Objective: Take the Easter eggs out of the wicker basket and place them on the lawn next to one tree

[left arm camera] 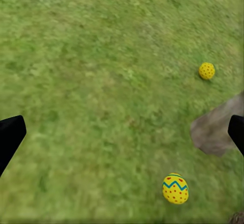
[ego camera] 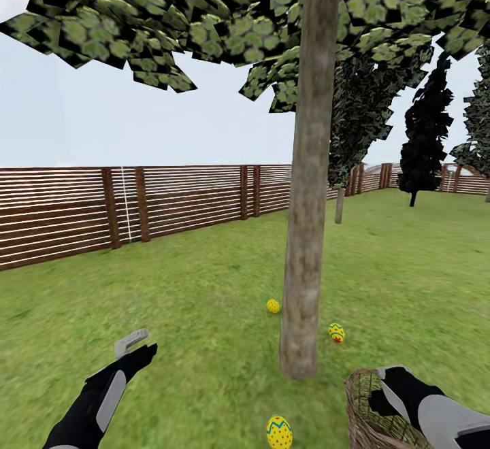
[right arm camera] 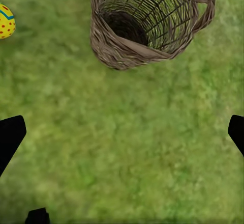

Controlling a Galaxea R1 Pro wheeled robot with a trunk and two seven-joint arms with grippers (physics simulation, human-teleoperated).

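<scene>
Three yellow Easter eggs lie on the lawn around the foot of the tree: one left of the trunk, one right of it, one in front. The left wrist view shows two eggs and the trunk base. The wicker basket stands at the lower right; its inside looks empty in the right wrist view, with an egg on the grass beside it. My left gripper hangs open over grass. My right gripper is open over grass beside the basket.
A brown slatted fence runs along the back of the lawn. Dark columnar trees stand far right, and another thin trunk behind the near tree. Open grass spreads to the left and beyond the tree.
</scene>
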